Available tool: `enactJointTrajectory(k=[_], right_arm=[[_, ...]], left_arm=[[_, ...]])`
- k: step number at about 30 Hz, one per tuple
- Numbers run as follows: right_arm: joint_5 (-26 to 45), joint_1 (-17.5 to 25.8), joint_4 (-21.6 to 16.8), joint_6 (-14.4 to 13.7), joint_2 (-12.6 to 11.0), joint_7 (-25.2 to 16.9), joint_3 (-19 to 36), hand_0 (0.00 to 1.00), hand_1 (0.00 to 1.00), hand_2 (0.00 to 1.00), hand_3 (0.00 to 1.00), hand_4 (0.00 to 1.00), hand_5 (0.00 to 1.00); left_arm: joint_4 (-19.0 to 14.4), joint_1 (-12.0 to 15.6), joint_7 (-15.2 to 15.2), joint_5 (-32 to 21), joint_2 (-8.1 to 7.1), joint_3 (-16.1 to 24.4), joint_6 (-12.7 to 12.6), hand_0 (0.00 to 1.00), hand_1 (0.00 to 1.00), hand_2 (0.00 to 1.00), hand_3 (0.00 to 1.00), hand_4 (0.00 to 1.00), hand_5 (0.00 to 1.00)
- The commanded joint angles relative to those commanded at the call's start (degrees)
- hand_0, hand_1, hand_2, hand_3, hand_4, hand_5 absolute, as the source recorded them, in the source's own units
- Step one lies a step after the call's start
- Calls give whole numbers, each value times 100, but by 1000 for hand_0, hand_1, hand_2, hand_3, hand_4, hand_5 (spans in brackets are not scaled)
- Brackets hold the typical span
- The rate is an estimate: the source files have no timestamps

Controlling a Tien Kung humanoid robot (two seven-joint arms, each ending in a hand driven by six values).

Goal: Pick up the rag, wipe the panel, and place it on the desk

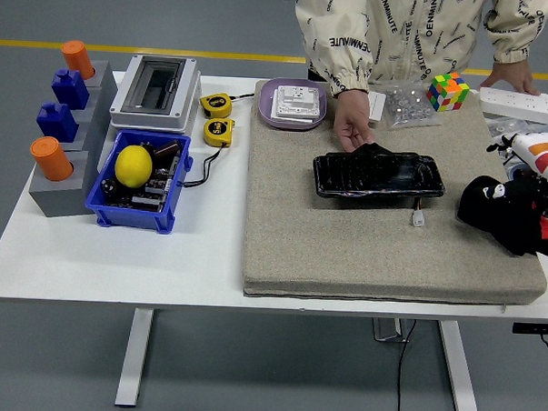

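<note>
Panel (379,175): glossy black, at centre. Rag (503,214): black, 3 o'clock. Mat (363,255): beige-grey. Table (72,251): white. Bin (136,192): blue; lemon (133,166) yellow. Tape measures (218,118): yellow-black, 11 o'clock. Plate (293,104): purple. Cube (447,91): multicolour, 1 o'clock. Person's jacket (409,29): cream, black lettering.

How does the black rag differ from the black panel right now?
The rag is a soft, bunched heap; the panel is flat, rigid and glossy. The rag sits at the mat's right edge under the robot's right hand; the panel lies mid-mat, touched by a person's hand. Both are black and rest on the mat.
</note>
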State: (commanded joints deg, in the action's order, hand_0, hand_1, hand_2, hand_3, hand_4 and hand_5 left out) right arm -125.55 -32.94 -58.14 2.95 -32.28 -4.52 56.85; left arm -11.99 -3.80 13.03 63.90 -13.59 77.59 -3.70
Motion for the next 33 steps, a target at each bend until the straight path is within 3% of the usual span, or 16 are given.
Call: enactJointTrajectory(k=[21,33], right_arm=[[11,72,956,-127,171,-96,183,755,717,798,806,998,633],[26,122,1012,-148,309,-123,232,755,720,802,811,998,627]], left_arm=[[-5,35,2,-8,5,-43,1,633,657,683,573,614,510],[-10,49,3,-16,5,-83,2,634,658,684,574,614,508]])
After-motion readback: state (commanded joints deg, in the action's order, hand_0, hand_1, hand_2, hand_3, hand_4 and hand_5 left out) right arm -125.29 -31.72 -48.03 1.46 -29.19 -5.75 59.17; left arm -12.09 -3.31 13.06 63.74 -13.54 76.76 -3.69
